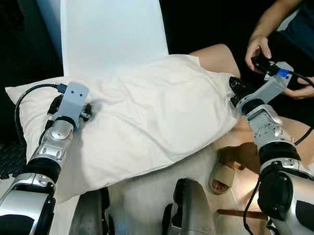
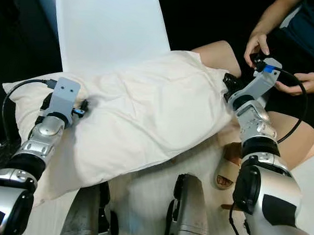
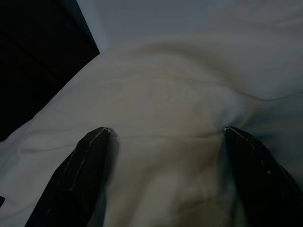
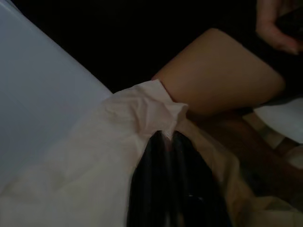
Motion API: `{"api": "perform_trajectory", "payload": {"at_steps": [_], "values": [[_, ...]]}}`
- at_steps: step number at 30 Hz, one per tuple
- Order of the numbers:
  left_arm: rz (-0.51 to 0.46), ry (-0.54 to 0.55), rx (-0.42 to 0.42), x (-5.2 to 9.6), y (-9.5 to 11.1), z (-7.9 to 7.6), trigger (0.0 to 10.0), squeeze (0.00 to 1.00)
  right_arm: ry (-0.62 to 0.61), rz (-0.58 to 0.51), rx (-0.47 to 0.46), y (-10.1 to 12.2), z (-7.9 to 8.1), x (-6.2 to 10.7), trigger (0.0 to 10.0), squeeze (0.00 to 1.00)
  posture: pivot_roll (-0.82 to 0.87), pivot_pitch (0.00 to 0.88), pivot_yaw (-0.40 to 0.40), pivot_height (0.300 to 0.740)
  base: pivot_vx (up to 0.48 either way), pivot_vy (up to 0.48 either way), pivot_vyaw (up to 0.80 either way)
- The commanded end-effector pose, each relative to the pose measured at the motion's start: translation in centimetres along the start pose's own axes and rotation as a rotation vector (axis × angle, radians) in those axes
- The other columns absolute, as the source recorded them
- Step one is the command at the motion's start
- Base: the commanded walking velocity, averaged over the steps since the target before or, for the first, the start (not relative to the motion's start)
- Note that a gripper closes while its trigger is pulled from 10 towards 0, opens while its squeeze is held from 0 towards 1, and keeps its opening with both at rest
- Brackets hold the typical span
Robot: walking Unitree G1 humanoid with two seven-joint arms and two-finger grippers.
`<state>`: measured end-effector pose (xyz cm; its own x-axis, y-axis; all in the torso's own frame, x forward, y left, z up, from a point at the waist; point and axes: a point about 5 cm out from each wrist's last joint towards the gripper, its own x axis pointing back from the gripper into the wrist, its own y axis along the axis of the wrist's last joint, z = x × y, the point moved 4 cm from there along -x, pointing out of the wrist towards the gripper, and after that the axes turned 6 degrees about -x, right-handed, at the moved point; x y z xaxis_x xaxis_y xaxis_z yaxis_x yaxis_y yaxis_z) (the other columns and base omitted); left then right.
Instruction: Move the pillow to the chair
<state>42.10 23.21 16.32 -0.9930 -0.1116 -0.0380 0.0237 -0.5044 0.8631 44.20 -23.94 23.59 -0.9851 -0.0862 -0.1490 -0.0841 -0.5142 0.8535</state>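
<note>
Pillow (image 1: pixel 146 117) on chair (image 1: pixel 111 29); right gripper (image 4: pixel 165 137) pinching its corner.

The pillow (image 1: pixel 146 117) covers the chair (image 1: pixel 114 27) seat; a person's knee (image 1: pixel 219 55) crowds the upper right.

The pillow (image 1: pixel 146 117) covers the chair (image 1: pixel 114 27) seat entirely and hides the left end effector (image 3: pixel 165 135) fingertips pressed into it in the eye views, while the seated person (image 1: pixel 285 45) is cut off by the picture's upper edge.
</note>
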Motion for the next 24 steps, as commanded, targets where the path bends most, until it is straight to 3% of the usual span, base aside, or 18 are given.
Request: {"api": "perform_trajectory", "payload": {"at_steps": [1, 11, 15, 16, 17, 21, 24], "values": [[0.054, -0.010, -0.014, 0.4, -1.6, -0.1, 10.0, 1.00, -0.021, 0.000, 0.029, 0.0, -0.9, 0.4, 10.0, 1.00, -0.01, 0.296, -0.068, 0.579, 0.000, 0.000, 0.00], [0.053, -0.011, -0.014, 0.3, -1.5, -0.2, 10.0, 1.00, 0.002, -0.022, 0.033, 0.8, -0.7, 0.4, 10.0, 1.00, -0.01, 0.294, -0.066, 0.579, 0.000, 0.000, 0.00], [0.052, -0.012, -0.015, 0.3, -1.4, -0.2, 10.0, 1.00, -0.072, -0.063, 0.203, 2.5, -1.5, 0.5, 10.0, 1.00, -0.02, 0.293, -0.065, 0.579, 0.000, 0.000, 0.00], [0.051, -0.012, -0.015, 0.3, -1.4, -0.2, 10.0, 1.00, -0.101, -0.090, 0.244, 3.4, -1.8, 0.6, 10.0, 0.58, -0.02, 0.291, -0.065, 0.579, 0.000, 0.000, 0.00], [0.051, -0.012, -0.015, 0.3, -1.4, -0.3, 10.0, 1.00, -0.114, -0.120, 0.259, 4.2, -1.8, 0.6, 10.0, 0.00, -0.02, 0.290, -0.066, 0.579, 0.000, 0.000, 0.00], [0.031, -0.003, 0.001, 0.1, -0.7, -0.1, 10.0, 1.00, -0.059, -0.143, 0.239, 4.6, -0.9, 0.4, 10.0, 0.00, -0.02, 0.278, -0.067, 0.579, 0.000, 0.000, 0.00], [-0.062, 0.006, 0.060, -0.4, 1.7, 0.4, 10.0, 1.00, -0.017, -0.116, 0.256, 3.5, -0.5, 0.5, 10.0, 0.00, -0.02, 0.271, -0.069, 0.579, 0.000, 0.000, 0.00]]}}
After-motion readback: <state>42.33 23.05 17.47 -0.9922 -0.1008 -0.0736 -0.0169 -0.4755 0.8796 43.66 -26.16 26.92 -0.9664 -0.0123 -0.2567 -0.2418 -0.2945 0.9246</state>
